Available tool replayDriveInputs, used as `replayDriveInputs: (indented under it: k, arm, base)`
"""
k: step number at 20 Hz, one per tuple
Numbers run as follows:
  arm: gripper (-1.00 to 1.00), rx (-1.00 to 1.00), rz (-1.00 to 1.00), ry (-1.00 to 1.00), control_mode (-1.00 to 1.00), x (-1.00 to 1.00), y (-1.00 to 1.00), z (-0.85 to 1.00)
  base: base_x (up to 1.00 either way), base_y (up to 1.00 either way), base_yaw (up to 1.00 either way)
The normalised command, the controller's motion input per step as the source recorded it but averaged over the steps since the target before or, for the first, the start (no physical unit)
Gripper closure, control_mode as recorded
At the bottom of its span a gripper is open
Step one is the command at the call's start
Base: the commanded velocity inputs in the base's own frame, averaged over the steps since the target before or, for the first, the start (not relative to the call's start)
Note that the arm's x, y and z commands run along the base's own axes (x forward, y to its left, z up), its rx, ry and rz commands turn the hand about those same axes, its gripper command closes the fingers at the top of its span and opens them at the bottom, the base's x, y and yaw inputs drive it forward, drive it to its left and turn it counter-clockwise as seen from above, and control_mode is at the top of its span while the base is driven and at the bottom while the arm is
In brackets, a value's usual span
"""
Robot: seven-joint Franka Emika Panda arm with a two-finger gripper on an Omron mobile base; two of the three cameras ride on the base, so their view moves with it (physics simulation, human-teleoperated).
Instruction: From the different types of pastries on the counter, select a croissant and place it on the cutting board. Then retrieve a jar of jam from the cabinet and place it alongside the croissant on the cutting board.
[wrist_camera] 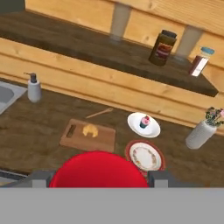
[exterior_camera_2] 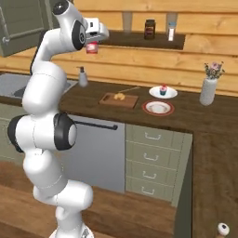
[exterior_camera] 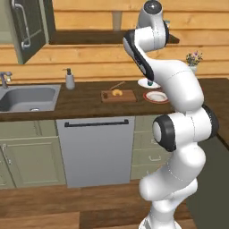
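I hold the jar of jam (exterior_camera_2: 92,48) high in the air, well above the counter (exterior_camera: 85,102), with my gripper (exterior_camera_2: 93,46) closed on it. In the right base view it is a small jar with red contents and a pale band near its top, hanging just below my hand at about the height of the dark shelf (exterior_camera_2: 139,40). In my hand view the jar (wrist_camera: 98,169) is a broad, smooth, bright red dome sitting between my two dark fingertips (wrist_camera: 159,178), one at each side of it.

Below, the cutting board (wrist_camera: 88,136) lies flat on the dark wood counter, reddish-brown, with its dark slot handle at the short end nearer the soap dispenser (wrist_camera: 33,88). The croissant (wrist_camera: 90,130) rests on the board, a small golden crescent, much smaller than the board itself. A thin wooden stick (wrist_camera: 99,113) lies on the counter just behind the board.

Beside the board stands a white plate (wrist_camera: 144,124) carrying the cupcake (wrist_camera: 144,121), blue-wrapped with a pink-red top, and nearer to me a red-rimmed plate (wrist_camera: 145,156). On the shelf stand a dark jar with a red label (wrist_camera: 162,47) and a blue-capped shaker (wrist_camera: 200,61). A vase of flowers (wrist_camera: 204,129) stands on the counter further along.
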Motion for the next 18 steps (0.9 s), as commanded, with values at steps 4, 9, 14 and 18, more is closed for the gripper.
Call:
replayDriveInputs:
  k: [4,9,14,18]
  arm:
    - [1.0,0.0,0.0,0.0,1.0,0.0,0.0,0.0]
    - [1.0,0.0,0.0,0.0,1.0,0.0,0.0,0.0]
    - [1.0,0.0,0.0,0.0,1.0,0.0,0.0,0.0]
    - [1.0,0.0,0.0,0.0,1.0,0.0,0.0,0.0]
  base:
    - [0.93,-0.16,-0.14]
    - [0.83,-0.12,-0.16]
    - [0.78,-0.02,-0.16]
    - [0.73,0.0,-0.16]
